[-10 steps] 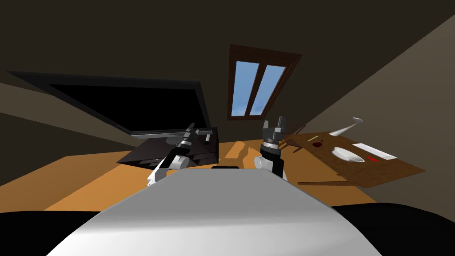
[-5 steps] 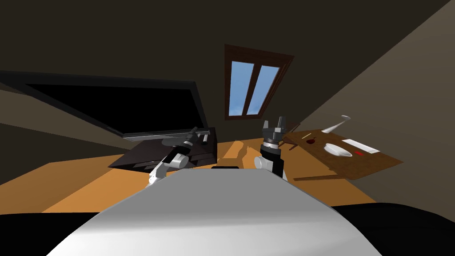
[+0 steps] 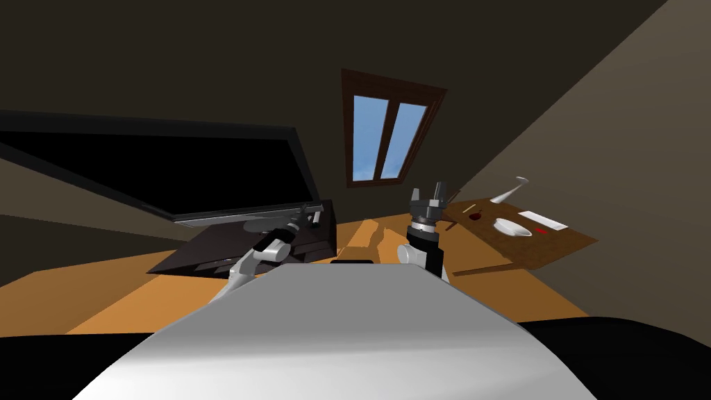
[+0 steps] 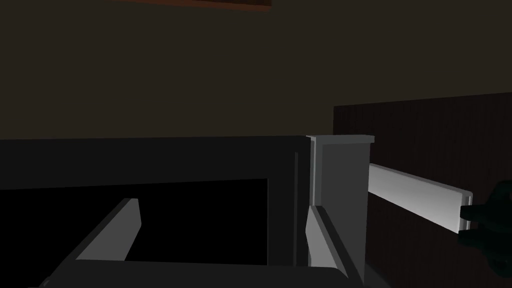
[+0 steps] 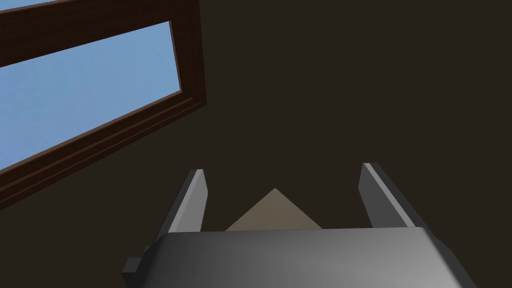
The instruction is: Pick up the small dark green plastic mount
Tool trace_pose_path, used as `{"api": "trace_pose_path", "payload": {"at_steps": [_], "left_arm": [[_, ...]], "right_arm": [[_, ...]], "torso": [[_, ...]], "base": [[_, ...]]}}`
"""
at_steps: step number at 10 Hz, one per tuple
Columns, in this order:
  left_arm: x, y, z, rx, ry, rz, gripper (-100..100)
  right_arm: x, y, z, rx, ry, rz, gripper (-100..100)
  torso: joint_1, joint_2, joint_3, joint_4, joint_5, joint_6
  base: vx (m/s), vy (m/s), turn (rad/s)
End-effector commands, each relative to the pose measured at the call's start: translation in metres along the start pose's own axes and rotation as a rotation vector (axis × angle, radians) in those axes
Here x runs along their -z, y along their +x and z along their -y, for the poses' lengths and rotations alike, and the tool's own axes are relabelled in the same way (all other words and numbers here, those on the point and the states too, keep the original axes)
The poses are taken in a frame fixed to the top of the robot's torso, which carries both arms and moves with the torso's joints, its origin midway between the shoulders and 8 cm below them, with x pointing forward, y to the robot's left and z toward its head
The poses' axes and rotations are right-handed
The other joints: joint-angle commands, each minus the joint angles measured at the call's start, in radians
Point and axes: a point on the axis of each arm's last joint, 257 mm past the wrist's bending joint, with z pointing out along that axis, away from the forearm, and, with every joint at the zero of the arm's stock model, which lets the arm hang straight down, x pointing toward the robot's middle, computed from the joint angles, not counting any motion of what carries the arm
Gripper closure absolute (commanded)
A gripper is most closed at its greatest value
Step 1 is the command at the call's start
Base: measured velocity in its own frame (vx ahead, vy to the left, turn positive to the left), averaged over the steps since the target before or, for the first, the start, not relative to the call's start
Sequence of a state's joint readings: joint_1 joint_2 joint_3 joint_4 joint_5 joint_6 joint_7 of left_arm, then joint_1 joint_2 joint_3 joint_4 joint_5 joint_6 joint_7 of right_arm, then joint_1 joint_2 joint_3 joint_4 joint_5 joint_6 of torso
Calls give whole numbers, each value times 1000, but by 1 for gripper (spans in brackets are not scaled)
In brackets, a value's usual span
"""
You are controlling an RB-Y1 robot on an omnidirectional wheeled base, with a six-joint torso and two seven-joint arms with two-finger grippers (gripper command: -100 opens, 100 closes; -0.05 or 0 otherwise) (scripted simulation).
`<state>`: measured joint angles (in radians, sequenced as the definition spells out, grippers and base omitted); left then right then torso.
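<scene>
My left jaws stand apart, facing the television. The dark green mount, I think, sits outside their gap, at the tip of the grey bar. Right jaws apart too, farther off.

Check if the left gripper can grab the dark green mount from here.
Probably not yet. The left gripper is open but faces the television's frame; the mount sits outside its fingers, at the end of a light grey bar. Nothing seems to block a sideways shift.

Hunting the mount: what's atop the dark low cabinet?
A large black flat television, a light grey bar, a small dark green piece. The dark cabinet top behind the television is hidden.
</scene>
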<state>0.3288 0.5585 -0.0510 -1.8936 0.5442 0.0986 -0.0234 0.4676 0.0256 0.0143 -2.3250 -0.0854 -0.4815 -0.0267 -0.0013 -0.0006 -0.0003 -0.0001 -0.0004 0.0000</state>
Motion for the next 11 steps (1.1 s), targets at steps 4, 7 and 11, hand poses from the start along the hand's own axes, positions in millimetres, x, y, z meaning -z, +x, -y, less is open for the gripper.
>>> {"api": "trace_pose_path", "payload": {"at_steps": [4, 7, 11], "left_arm": [[2, -31, -63, 46, -195, 28, -100], [8, -46, -89, 65, -280, 47, -100], [34, -93, -149, 123, -485, 117, -100]], "right_arm": [[0, 0, 0, 0, 0, 0, 0], [0, 0, 0, 0, 0, 0, 0], [0, 0, 0, 0, 0, 0, 0]], "torso": [[0, 0, 0, 0, 0, 0], [0, -1, -1, 0, 0, 0], [0, -2, -1, 0, 0, -1]], "base": [[17, -30, -81], [24, -21, -74], [42, -28, -122]]}}
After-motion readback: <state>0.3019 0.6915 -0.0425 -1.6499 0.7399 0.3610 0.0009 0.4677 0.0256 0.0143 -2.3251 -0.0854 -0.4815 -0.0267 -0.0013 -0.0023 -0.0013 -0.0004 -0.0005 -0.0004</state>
